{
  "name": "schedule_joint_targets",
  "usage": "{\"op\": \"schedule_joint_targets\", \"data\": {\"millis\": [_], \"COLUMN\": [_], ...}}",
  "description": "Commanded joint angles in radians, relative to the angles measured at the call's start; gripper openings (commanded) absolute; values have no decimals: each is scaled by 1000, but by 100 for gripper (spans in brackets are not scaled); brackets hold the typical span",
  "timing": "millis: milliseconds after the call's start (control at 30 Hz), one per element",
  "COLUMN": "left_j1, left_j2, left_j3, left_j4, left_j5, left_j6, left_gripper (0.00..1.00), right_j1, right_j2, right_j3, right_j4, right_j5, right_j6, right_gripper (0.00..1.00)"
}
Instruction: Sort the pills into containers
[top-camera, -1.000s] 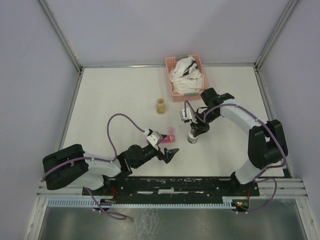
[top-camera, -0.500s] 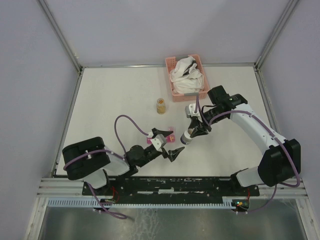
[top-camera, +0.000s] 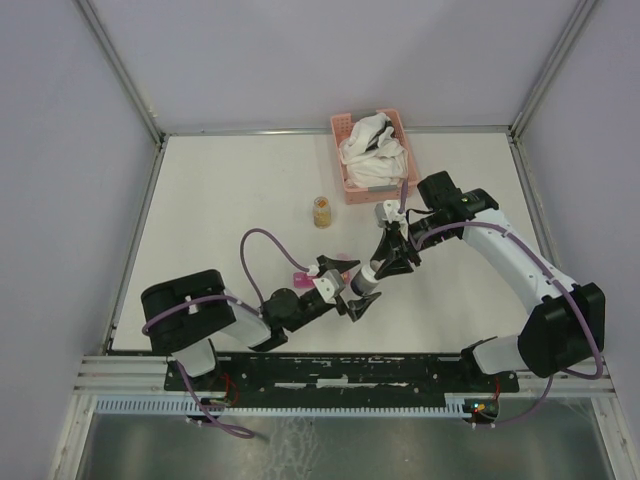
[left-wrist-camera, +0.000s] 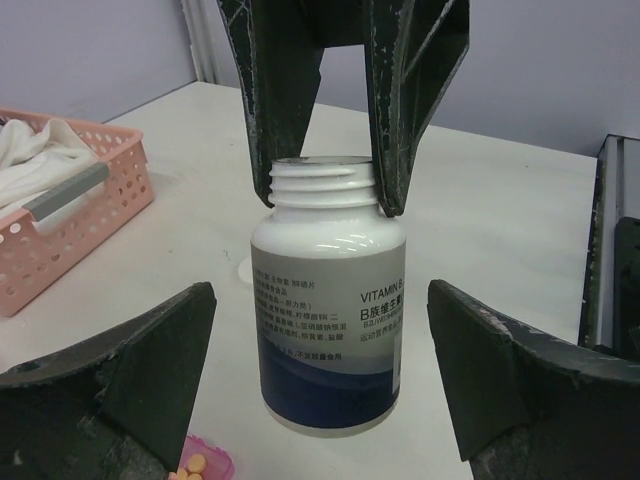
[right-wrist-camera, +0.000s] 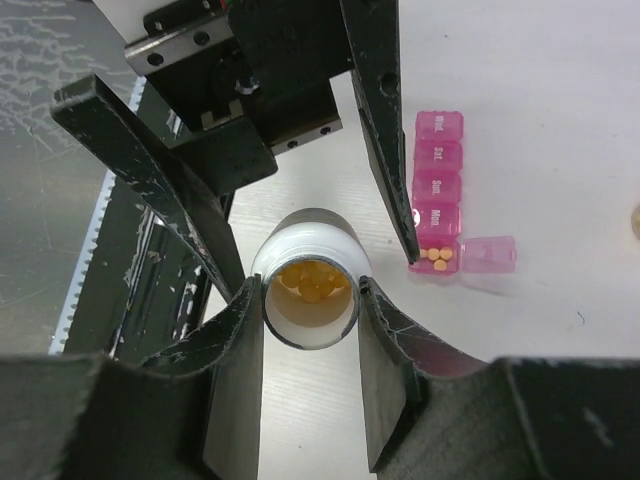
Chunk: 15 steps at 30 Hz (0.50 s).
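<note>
White tabletop (top-camera: 230, 200), lilac walls (top-camera: 330, 60) — right fingers (right-wrist-camera: 232, 380) tight on the uncapped pill bottle (left-wrist-camera: 328, 330), left fingers (left-wrist-camera: 110, 370) wide apart

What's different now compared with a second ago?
The right gripper, still clamped on the open white bottle by its neck, carried it leftward, in between the open fingers of the left gripper. The left arm swung right to meet it. The pill box, small amber jar and pink basket stayed put.
</note>
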Motion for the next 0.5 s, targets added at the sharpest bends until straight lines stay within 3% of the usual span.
{"op": "schedule_joint_targets", "data": {"millis": [0, 267, 467], "left_j1": [-4, -3, -3], "left_j2": [13, 17, 27], "left_j3": [38, 70, 71], "left_j4": [67, 26, 18], "left_j5": [3, -1, -5], "left_j6": [19, -10, -15], "left_gripper": [91, 73, 67], "right_j1": [1, -1, -1], "right_j2": [-34, -26, -30], "right_j3": [44, 35, 39], "right_j4": [-18, -28, -30], "right_j5": [-105, -122, -128], "right_j6": [15, 1, 0], "right_gripper": [1, 1, 1]}}
